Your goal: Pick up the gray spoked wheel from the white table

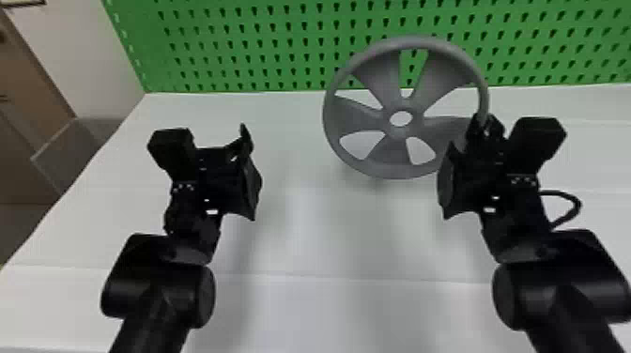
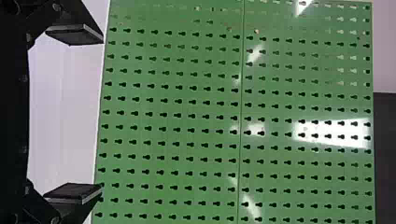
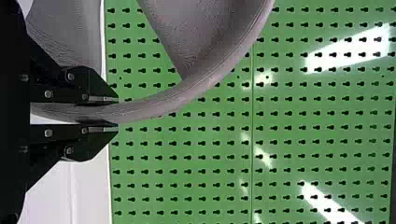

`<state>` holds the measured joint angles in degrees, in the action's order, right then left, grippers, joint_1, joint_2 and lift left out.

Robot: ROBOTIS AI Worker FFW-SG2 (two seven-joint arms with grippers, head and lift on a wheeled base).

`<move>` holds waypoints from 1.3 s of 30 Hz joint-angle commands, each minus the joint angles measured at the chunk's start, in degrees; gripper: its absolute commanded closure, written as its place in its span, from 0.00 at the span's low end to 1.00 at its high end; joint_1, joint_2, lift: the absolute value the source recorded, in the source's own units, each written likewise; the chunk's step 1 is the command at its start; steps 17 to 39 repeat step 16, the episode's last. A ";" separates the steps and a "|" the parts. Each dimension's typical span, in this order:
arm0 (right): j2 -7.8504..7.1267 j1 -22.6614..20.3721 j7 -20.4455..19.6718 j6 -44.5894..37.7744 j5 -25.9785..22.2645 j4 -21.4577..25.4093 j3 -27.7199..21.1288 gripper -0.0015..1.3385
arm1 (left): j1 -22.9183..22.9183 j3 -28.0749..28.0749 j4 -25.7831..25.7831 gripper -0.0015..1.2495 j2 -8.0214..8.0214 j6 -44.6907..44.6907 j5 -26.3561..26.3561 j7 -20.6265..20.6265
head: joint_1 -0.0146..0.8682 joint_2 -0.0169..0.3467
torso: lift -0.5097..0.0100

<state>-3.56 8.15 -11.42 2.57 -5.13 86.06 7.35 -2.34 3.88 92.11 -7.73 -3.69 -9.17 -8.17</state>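
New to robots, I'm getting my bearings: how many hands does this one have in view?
2. The left hand hangs open over the white table, at the head view's left; the right hand is on the right, closed on the gray wheel at its rim.

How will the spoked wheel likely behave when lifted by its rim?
The spoked wheel looks stiff, broad spokes joining hub and rim. Pinched at one side by the right end effector, it may pivot. Open gaps suggest lightness.
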 commanded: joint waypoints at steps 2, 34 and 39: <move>-0.39 0.03 0.00 -0.37 -0.06 0.16 0.47 0.87 | -0.03 0.16 0.08 0.13 0.00 0.00 0.11 0.00 | 0.90 0.46 | 0.82; -0.48 -0.06 0.44 -0.98 -0.06 0.51 0.30 0.87 | 0.06 0.16 0.17 0.13 0.00 0.09 0.99 0.00 | 0.90 0.46 | 0.82; -0.48 -0.06 0.44 -0.98 -0.06 0.51 0.30 0.87 | 0.06 0.16 0.17 0.13 0.00 0.09 0.99 0.00 | 0.90 0.46 | 0.82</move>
